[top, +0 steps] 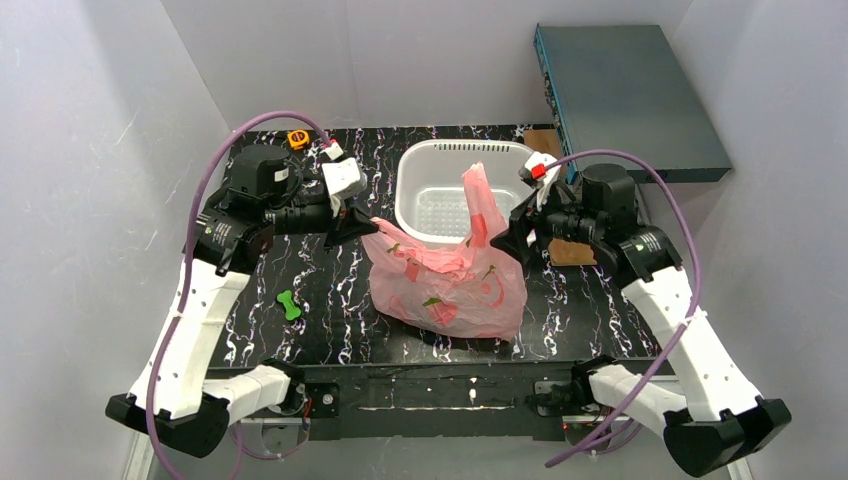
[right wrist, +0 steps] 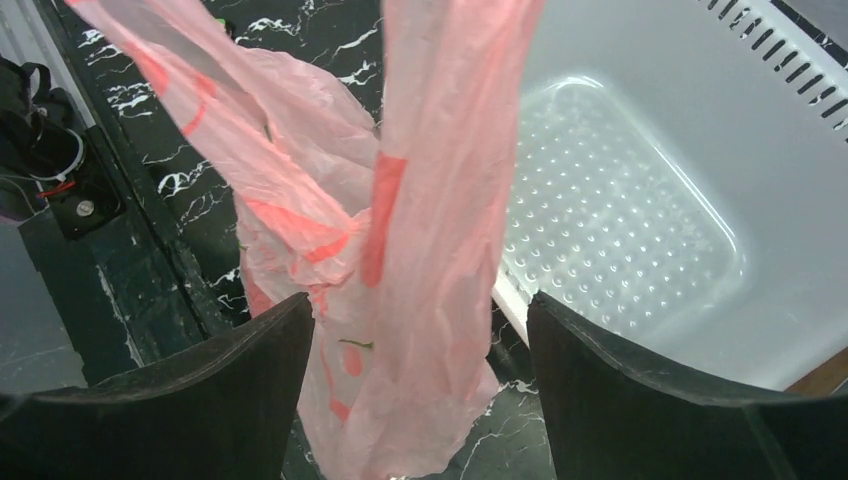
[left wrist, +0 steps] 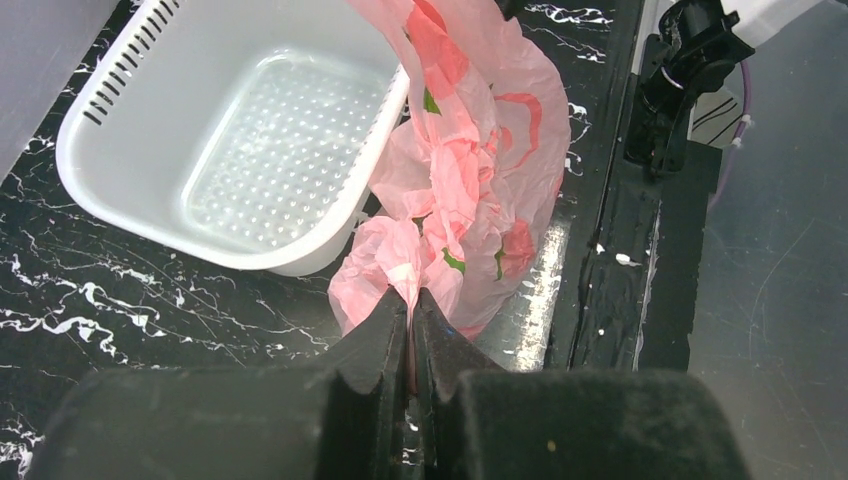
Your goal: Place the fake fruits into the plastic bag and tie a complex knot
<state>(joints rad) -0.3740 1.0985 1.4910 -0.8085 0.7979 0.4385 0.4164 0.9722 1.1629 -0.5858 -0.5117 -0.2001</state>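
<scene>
A: What's on the bench (top: pixel 320 300)?
B: The bag (top: pixel 450 285), mid-bench, at 6 o'clock from the basket (top: pixel 425 165); the left pincer (left wrist: pixel 410 312) is clamped tight on its edge at 10 o'clock; the right pincer (right wrist: pixel 420 310) gapes wide around a raised handle (top: pixel 478 200), gripping nothing.
A: Risks?
B: That handle may flop clear before the fingers close; a hard left pull could tear the thin film; the fruits I can't make out through the plastic.

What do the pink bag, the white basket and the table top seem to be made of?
Pink bag: thin plastic film, translucent and crinkled, slightly shiny. White basket: rigid moulded plastic, smooth, with slotted walls and a dimpled floor. Table top: black with white marble-like veins and a glossy sheen; real stone or a printed covering, I cannot tell.
</scene>
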